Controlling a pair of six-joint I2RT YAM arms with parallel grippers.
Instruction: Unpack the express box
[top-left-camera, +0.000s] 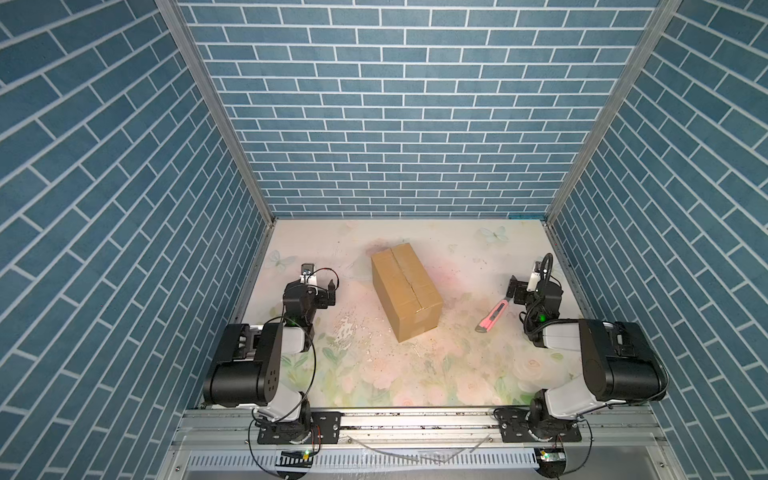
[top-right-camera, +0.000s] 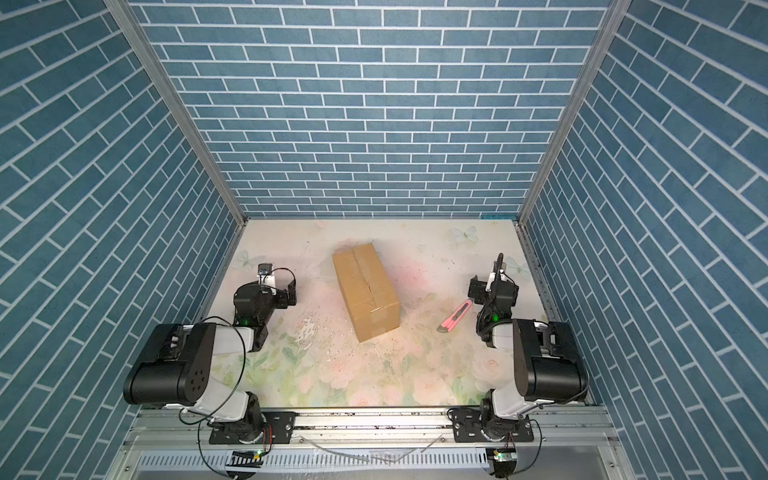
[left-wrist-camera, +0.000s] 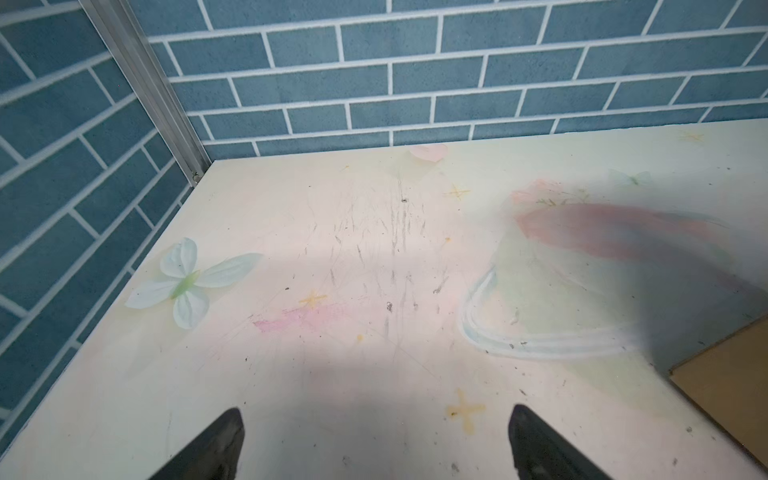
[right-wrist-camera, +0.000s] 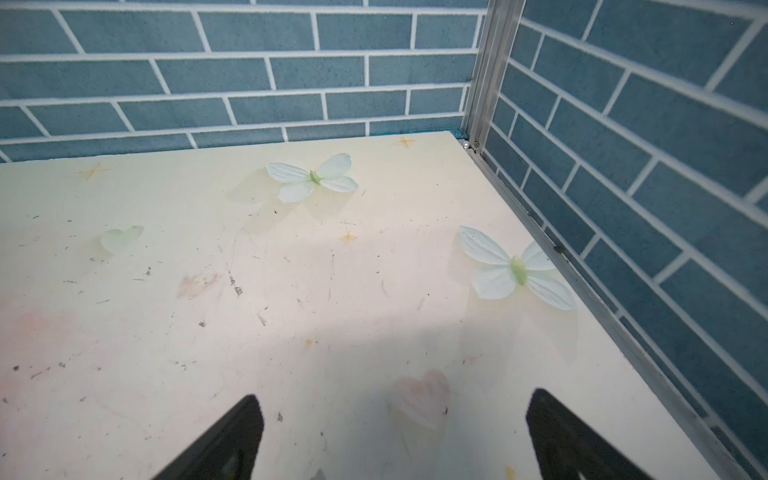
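A: Progress? The express box (top-left-camera: 406, 291) sits askew at the middle of the table (top-left-camera: 457, 262), flaps shut, seam apparently taped. Nothing is unpacked.
B: Agreed. The pink knife (top-left-camera: 493, 316) lies untouched near the right gripper (right-wrist-camera: 395, 399). It and the left gripper (left-wrist-camera: 376, 415) both stand spread and empty, apart from the box.
A: Markings?
B: None legible on box or knife.
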